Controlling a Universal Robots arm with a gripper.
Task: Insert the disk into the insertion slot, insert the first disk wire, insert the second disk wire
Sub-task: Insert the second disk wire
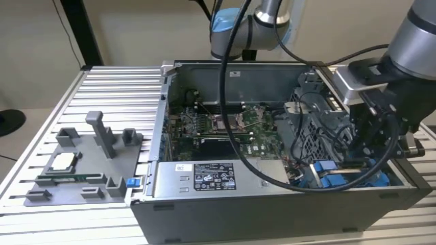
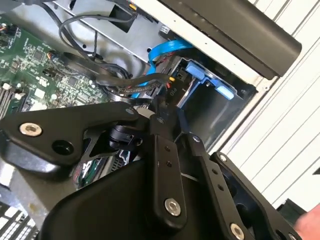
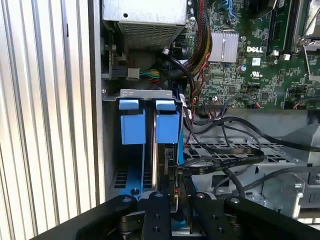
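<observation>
The disk sits edge-on in the insertion slot (image 3: 118, 176), with its blue carrier frame (image 3: 167, 127) showing at the bay's mouth. In the exterior view the blue frame (image 1: 325, 166) lies at the case's front right corner. My gripper (image 3: 176, 192) reaches down right at the disk's end and is shut on a black wire connector (image 2: 171, 93). A black bundled wire (image 3: 220, 161) loops from that connector back toward the motherboard. In the exterior view my gripper (image 1: 362, 153) hangs over the same corner, its tips hidden behind cables.
A second blue carrier (image 3: 132, 127) stands beside the disk. A blue flat cable (image 2: 165, 50) runs above the bay. The grey power supply (image 1: 204, 178) lies along the case front. A grey fixture tray (image 1: 75, 168) rests on the slatted table at the exterior view's left.
</observation>
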